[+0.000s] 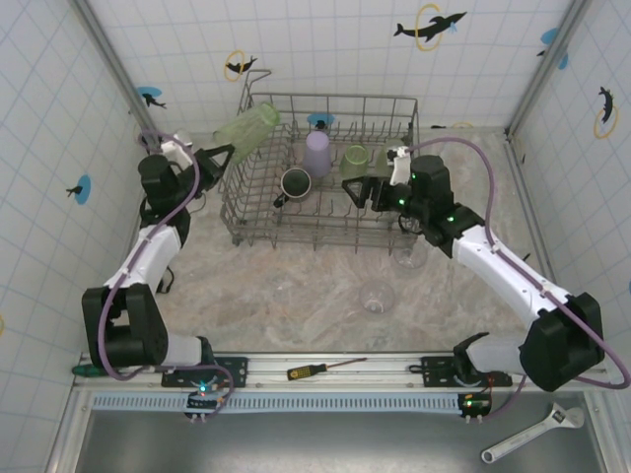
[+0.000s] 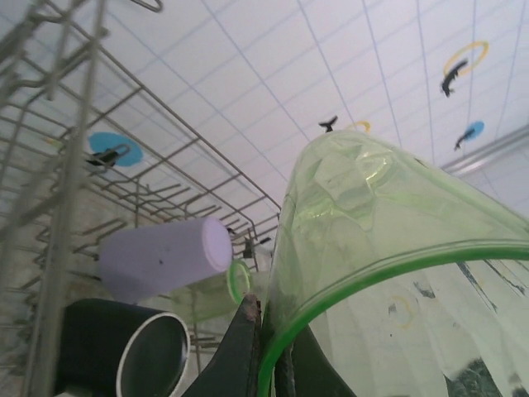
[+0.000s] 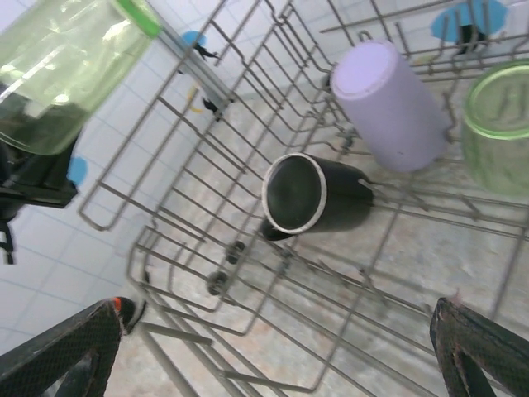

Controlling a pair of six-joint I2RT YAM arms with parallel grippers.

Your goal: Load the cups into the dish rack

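My left gripper (image 1: 225,154) is shut on the rim of a translucent green tumbler (image 1: 247,125), holding it tilted over the left rim of the grey wire dish rack (image 1: 340,98). In the left wrist view the fingers (image 2: 245,339) pinch the tumbler wall (image 2: 372,240). Inside the rack lie a lavender cup (image 1: 317,153), a black mug (image 1: 296,182) and a second green tumbler (image 1: 355,159). My right gripper (image 1: 361,189) stands open and empty over the rack's right half. Two clear glasses (image 1: 378,296) (image 1: 409,258) stand on the table in front of the rack.
In the right wrist view the black mug (image 3: 310,194), lavender cup (image 3: 388,107) and green tumbler (image 3: 500,124) rest among the rack's wires (image 3: 234,251). A screwdriver (image 1: 320,370) lies on the front rail and a wrench (image 1: 532,434) below it. Tiled walls close three sides.
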